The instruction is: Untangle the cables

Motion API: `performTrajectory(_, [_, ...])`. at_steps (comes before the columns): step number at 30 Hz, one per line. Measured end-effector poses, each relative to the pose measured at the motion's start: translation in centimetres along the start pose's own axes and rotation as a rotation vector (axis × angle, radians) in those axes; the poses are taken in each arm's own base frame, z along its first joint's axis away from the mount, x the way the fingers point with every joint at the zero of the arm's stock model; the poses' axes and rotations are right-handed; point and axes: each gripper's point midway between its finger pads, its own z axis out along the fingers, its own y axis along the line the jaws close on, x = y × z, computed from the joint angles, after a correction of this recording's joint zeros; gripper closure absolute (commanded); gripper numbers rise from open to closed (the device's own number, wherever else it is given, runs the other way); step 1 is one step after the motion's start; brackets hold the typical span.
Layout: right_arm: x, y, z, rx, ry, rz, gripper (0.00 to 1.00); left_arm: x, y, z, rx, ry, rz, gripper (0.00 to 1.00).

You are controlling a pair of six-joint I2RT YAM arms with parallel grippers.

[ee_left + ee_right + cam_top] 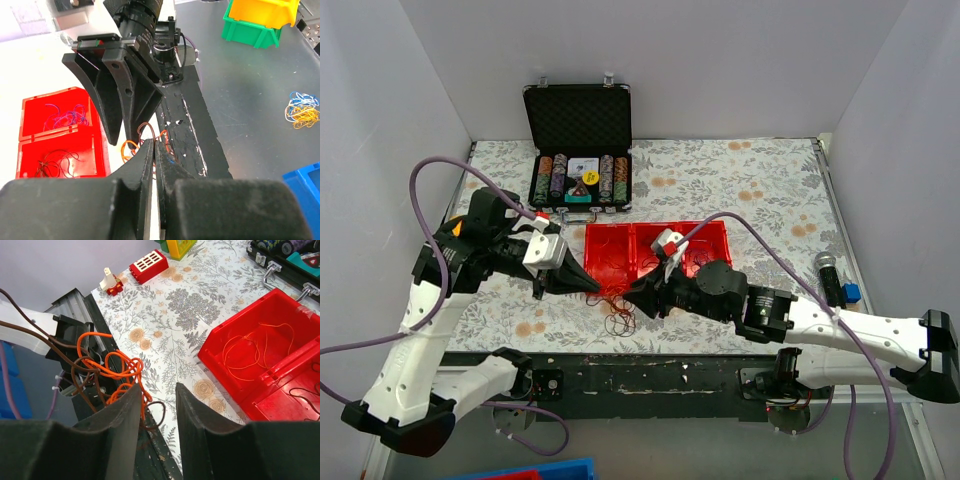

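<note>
Left gripper (154,145), bottom of its wrist view: clenched tight. Orange wire shows on either side of the tips, so I judge it pins a strand as an anchor. Right gripper (157,390) closing, fingers parted beside the cables (115,365), an orange-brown clump at left centre over the surface (190,305) edge. Red tray (215,342) at right holds loose strands, likely freed ones.
</note>
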Motion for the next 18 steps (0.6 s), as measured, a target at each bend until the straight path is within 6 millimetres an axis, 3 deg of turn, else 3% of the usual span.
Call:
performTrajectory(5, [0.5,0.3,0.4,-0.018,0.019,0.008,0.98,-0.3,-0.1,-0.1,-0.006,-0.005,0.011,1.00])
performTrajectory(11, [1.0,-0.4,0.0,0.015,0.006,0.049,0.99,-0.9,0.3,-0.1,-0.024,-0.019,0.025,1.00])
performTrajectory(14, [3.4,-2.0,-0.6,0.082,0.030,0.090,0.99,-1.9,0.7,-0.3,-0.051,-0.039,0.050,1.00])
performTrajectory(18, [10.0,-4.9,-1.7,0.198,0.143,0.162,0.99,-4.2,1.2,-0.7,-0.101,-0.086,0.109,1.00])
